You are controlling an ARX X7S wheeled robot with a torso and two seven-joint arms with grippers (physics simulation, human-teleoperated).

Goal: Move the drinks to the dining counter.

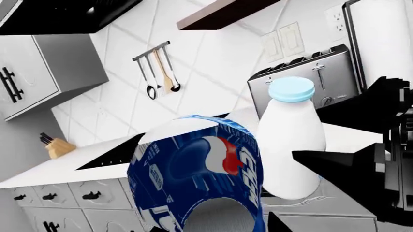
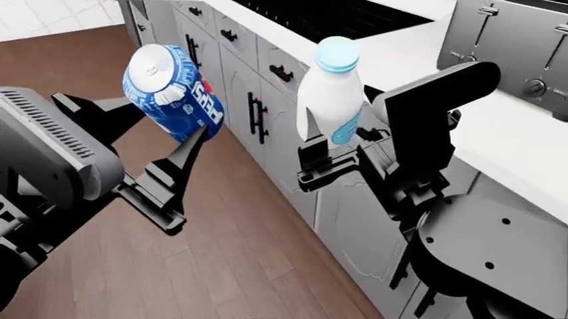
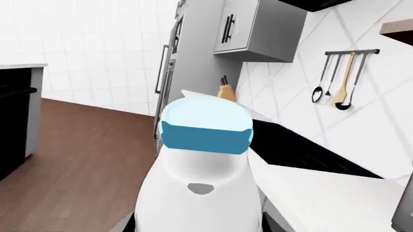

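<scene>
Two drinks point(image 2: 173, 90) beside toaster point(image 2: 506, 50) counter point(image 2: 523, 143)

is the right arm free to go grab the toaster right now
Probably not: the right gripper is already shut on the milk bottle, so its jaws are taken. The toaster stands close by on the counter, with nothing between.

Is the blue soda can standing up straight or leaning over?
Leaning. The blue Pepsi soda can tilts in the left gripper, its silver top angled sideways.

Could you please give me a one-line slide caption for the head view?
Left gripper holds Pepsi can, right gripper holds milk bottle, beside kitchen cabinets.
</scene>
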